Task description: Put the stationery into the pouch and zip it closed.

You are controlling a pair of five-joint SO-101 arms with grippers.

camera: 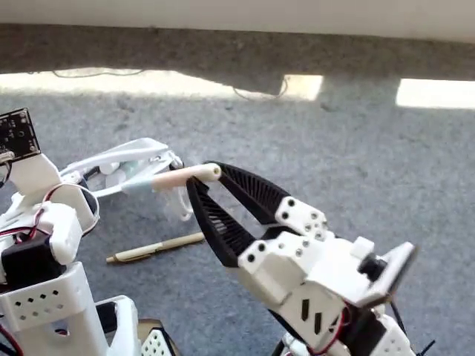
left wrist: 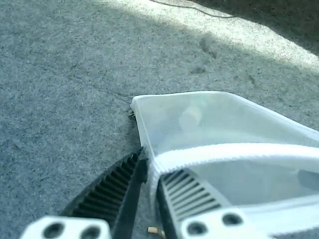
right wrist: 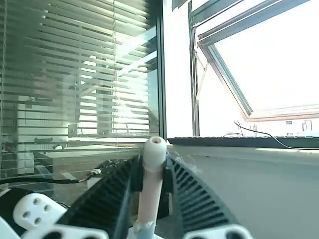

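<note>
Two pens are in play. The right gripper has its black fingers clamped on a pale pen close to one end, so that a short stub pokes out past the fingertips. The long part of the pen runs from the gripper toward the pouch. Its far end meets the pouch's mouth, but I cannot tell whether it is inside. In the right wrist view, the right gripper squeezes the pale pen from both sides, with a window and blinds behind it.

The left gripper is pinched together on the white zip edge at a corner of the mesh pouch, which spreads away from its fingertips over the grey carpet.

The second pen lies flat on the grey carpet under the right gripper's fingers, between the two arms and touching neither.
</note>
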